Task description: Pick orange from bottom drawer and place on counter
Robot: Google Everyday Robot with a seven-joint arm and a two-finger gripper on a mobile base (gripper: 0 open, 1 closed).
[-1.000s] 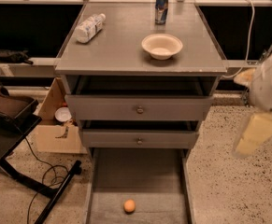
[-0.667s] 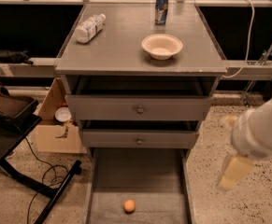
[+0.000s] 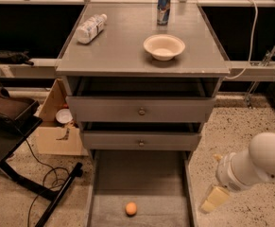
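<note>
The orange (image 3: 131,208) lies on the floor of the bottom drawer (image 3: 141,178), which is pulled out toward me; the fruit sits near the drawer's front, slightly left of centre. The counter (image 3: 127,46) is the grey cabinet top above. My arm comes in from the lower right; its white forearm ends in the gripper (image 3: 215,199), which hangs low just right of the drawer's right wall, level with the orange and apart from it.
On the counter stand a cream bowl (image 3: 164,47), a blue can (image 3: 163,7) at the back and a plastic bottle (image 3: 90,28) lying on its side. A cardboard box (image 3: 56,126) and a black stand with cables (image 3: 28,174) are on the floor at left.
My arm has swung down and leftward from beside the cabinet's right side to low beside the open bottom drawer. The orange and counter items have not moved.
</note>
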